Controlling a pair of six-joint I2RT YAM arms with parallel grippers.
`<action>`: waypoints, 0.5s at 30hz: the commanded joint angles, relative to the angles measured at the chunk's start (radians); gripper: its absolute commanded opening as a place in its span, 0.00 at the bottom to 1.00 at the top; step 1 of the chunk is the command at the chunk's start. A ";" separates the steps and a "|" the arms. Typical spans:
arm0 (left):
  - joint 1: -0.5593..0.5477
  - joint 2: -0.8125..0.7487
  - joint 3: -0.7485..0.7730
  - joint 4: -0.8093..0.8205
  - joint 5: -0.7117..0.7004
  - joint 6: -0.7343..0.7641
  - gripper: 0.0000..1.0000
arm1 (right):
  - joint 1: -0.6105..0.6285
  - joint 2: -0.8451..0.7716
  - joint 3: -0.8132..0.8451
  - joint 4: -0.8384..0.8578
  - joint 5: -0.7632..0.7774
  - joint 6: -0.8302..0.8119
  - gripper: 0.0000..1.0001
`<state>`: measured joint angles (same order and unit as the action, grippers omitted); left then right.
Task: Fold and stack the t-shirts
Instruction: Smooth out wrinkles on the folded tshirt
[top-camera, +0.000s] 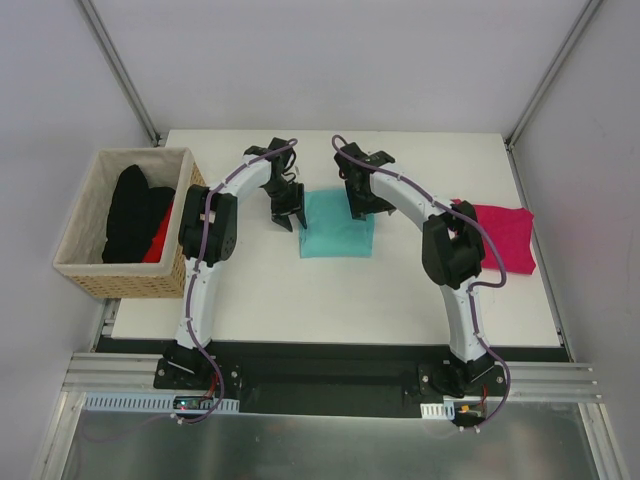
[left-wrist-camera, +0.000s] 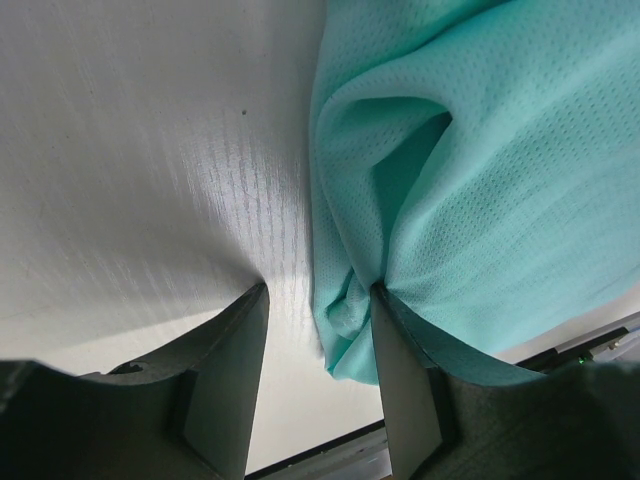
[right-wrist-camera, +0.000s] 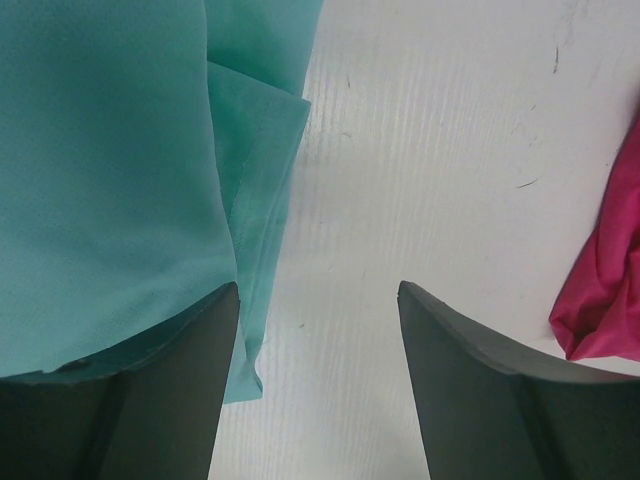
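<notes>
A teal t-shirt (top-camera: 338, 226) lies folded on the white table (top-camera: 330, 290) between my two grippers. My left gripper (top-camera: 286, 215) is open at its left edge; in the left wrist view the teal cloth (left-wrist-camera: 480, 170) bunches against the right finger (left-wrist-camera: 405, 390), with a corner between the jaws. My right gripper (top-camera: 361, 207) is open over the shirt's far right corner; its wrist view shows the teal edge (right-wrist-camera: 120, 170) beside the left finger (right-wrist-camera: 190, 390). A magenta t-shirt (top-camera: 503, 238) lies folded at the right and shows in the right wrist view (right-wrist-camera: 605, 290).
A wicker basket (top-camera: 125, 225) at the table's left holds black (top-camera: 130, 210) and red (top-camera: 160, 240) garments. The table's near edge meets a black rail (top-camera: 330, 350) above the arm bases.
</notes>
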<state>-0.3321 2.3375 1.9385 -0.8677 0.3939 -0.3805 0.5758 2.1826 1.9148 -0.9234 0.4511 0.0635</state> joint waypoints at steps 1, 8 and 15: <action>0.004 0.003 0.013 -0.005 0.017 -0.006 0.44 | 0.004 -0.006 -0.022 0.008 -0.023 0.021 0.68; 0.004 -0.001 0.004 -0.004 0.014 -0.006 0.45 | 0.004 0.009 -0.034 0.026 -0.051 0.030 0.68; 0.004 -0.021 -0.003 -0.004 0.010 -0.011 0.45 | 0.004 -0.004 -0.008 0.024 -0.045 0.024 0.68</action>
<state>-0.3321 2.3375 1.9381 -0.8677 0.3939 -0.3809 0.5758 2.1883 1.8828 -0.9009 0.4057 0.0761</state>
